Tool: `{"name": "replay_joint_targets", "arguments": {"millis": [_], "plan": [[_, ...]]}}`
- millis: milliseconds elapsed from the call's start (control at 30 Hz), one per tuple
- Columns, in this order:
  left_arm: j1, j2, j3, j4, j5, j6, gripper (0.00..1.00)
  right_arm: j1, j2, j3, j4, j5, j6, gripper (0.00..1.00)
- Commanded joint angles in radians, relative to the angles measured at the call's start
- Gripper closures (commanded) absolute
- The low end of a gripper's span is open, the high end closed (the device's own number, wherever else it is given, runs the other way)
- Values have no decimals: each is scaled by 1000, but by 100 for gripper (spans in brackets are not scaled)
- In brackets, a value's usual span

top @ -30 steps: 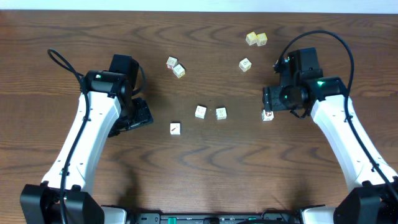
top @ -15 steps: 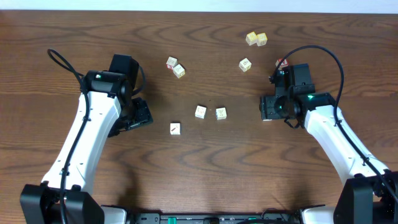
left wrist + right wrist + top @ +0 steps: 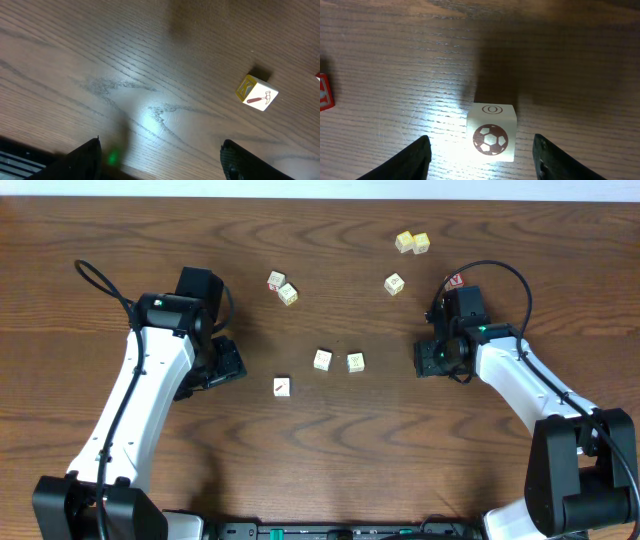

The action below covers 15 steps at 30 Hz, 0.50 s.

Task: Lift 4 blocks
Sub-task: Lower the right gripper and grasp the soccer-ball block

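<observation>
My right pincer (image 3: 481,149) stands part-open, one finger (image 3: 415,160) on either side of the ball block (image 3: 491,131), with a gap on both sides and no contact. It's a cube, so no long axis. It sits square to my fingers, football face toward the wrist camera, ring face beyond. Painted wood on a grained brown table (image 3: 395,50). A red cube (image 3: 324,97) is cut off at the left edge. My left pincer (image 3: 161,150) gapes wide over bare wood, with the hammer block (image 3: 256,93) well apart. Overhead, my right wrist hides the ball block.

The white football block (image 3: 491,135) is printed with a brown ball and a dark ring. The white hammer block (image 3: 256,93) is marked with a red-brown hammer, and one side is yellow. The table (image 3: 330,450) is grained dark brown.
</observation>
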<state>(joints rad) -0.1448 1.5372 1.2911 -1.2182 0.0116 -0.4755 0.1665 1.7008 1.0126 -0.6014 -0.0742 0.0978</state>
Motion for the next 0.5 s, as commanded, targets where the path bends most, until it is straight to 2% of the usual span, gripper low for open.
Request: {"name": "replay_joint_targets", "arguments": {"millis": [0,233,467], "plan": [[2,-3,20,0,-20,-21,24,1,22,-1,4,6,2,39],[2,-3,17,0,-20,-20,24,1,97,-1,24,21,26,45],[2,-3,15,0,-20,-21,24,1,124,-1,37,22,36,57]]}}
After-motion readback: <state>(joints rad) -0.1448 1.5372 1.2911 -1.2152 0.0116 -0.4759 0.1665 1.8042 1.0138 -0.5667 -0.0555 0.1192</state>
